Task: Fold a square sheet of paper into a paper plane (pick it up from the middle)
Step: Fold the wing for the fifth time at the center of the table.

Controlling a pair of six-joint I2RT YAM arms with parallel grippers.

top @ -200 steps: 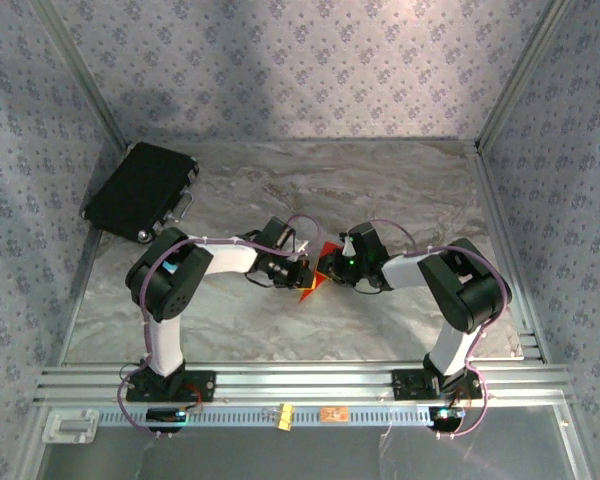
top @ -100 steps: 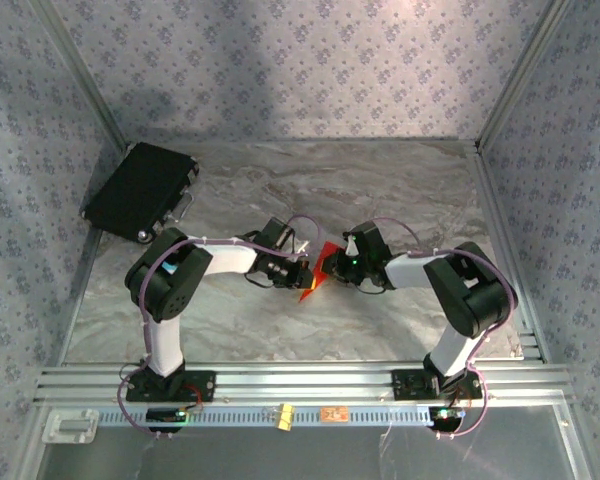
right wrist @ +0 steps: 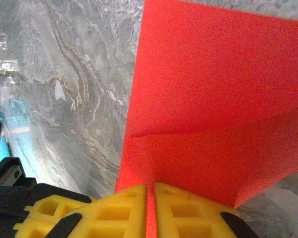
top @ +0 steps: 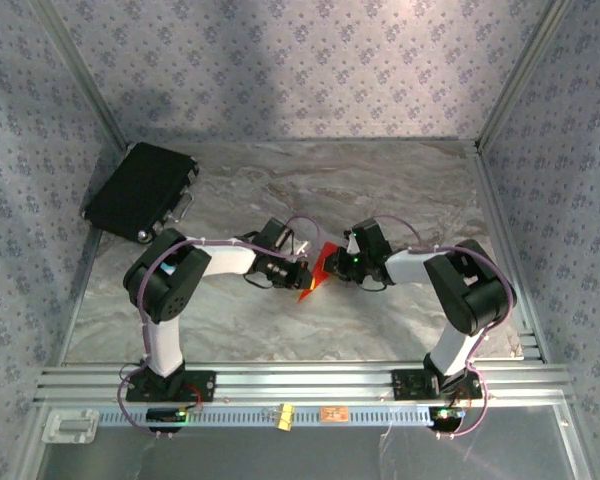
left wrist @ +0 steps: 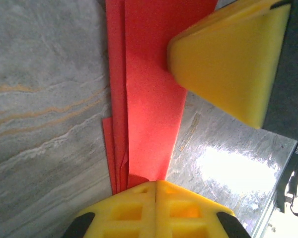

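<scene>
Rails [top: 300,380] of pale metal run along the near edge, carrying the left arm's base [top: 167,385] and the right arm's base [top: 435,382]. Just nearer than them, a small yellow piece [top: 283,416] and a tiny orange tag [top: 332,413] sit on a slotted strip. From the bases both arms lean in over the marbled grey table [top: 400,190] and meet near its middle. There the red sheet of paper [top: 316,268] is between them, the left gripper [top: 298,271] on its left side and the right gripper [top: 333,267] on its right. In the left wrist view the left gripper [left wrist: 155,182] has its yellow jaws pressed together on the near end of the red sheet [left wrist: 151,99], which is folded into a long strip with several layered edges along its left side. A yellow finger [left wrist: 223,64] of the right gripper meets the strip's far right edge. In the right wrist view the right gripper [right wrist: 150,186] is slightly open around the paper [right wrist: 208,109], a crease running across the sheet just beyond the jaws. At the far left a black case [top: 140,190] lies against the patterned wall [top: 300,70].
</scene>
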